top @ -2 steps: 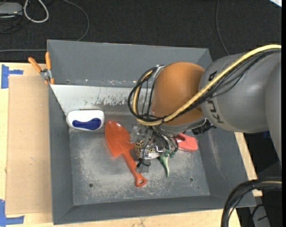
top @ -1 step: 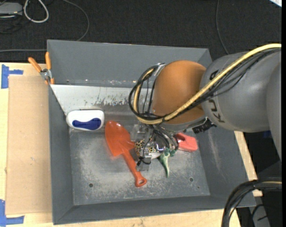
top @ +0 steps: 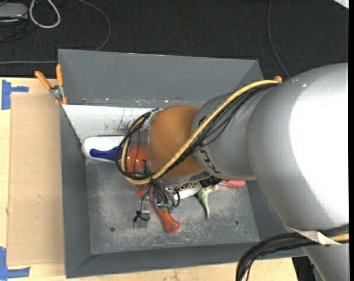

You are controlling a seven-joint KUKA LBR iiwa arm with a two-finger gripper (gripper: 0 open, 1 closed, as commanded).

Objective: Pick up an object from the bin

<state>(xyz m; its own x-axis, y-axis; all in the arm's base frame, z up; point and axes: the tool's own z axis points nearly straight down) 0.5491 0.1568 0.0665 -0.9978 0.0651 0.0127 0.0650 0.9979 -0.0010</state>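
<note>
Just beside a red-handled tool (top: 168, 221) at the bin's (top: 106, 227) middle hangs the gripper (top: 145, 208); we cannot tell its jaw state. Clipped, the tool may skid.

A robotics lab was indicated: a grey metal bin (top: 165, 78) was overhung by a large industrial arm (top: 294, 151), and loose cables (top: 45, 26) were strewn over dark flooring (top: 165, 16) behind the bin.

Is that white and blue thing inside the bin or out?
Inside: the white and blue thing lies on the bin floor, near the left wall.
</note>
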